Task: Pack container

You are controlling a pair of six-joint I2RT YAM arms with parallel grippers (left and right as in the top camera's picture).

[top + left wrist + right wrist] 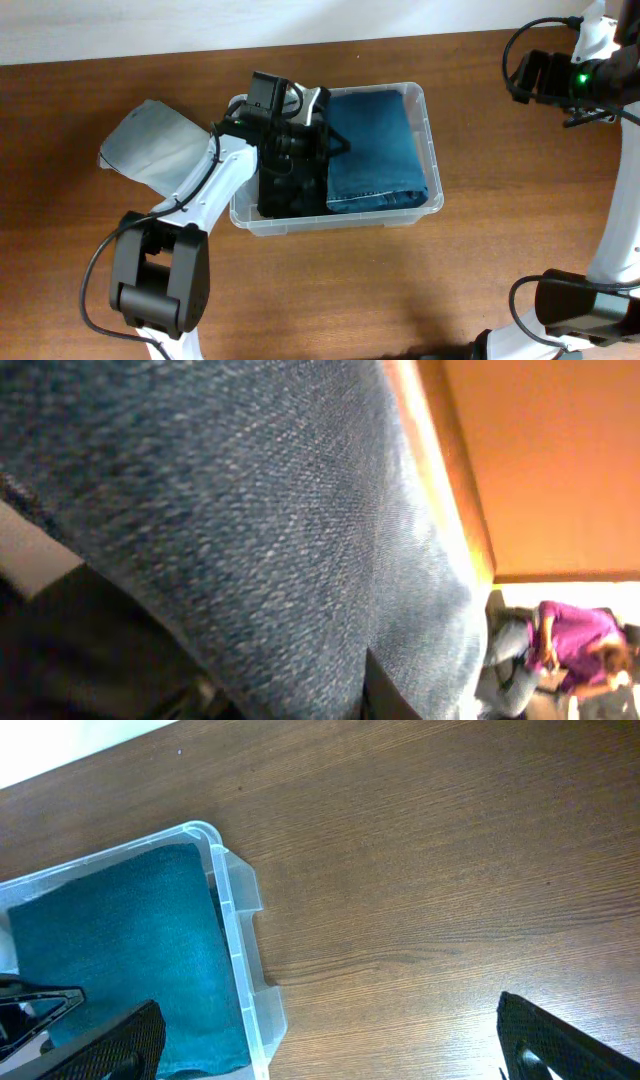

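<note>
Brown wood-grain table (450,290), white wall (200,20) behind; denim (375,140) in container (426,100); right gripper (330,1045) spread (left gripper (295,150): grip unclear).

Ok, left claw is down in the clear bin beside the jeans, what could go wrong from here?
1. The left claw sits against the folded blue denim jeans; its wrist view is mostly cloth, so withdrawing could snag and unfold them.
2. Nothing holds the clear rectangular plastic bin; the right claw is well away, so a pull may slide or tip it.
</note>
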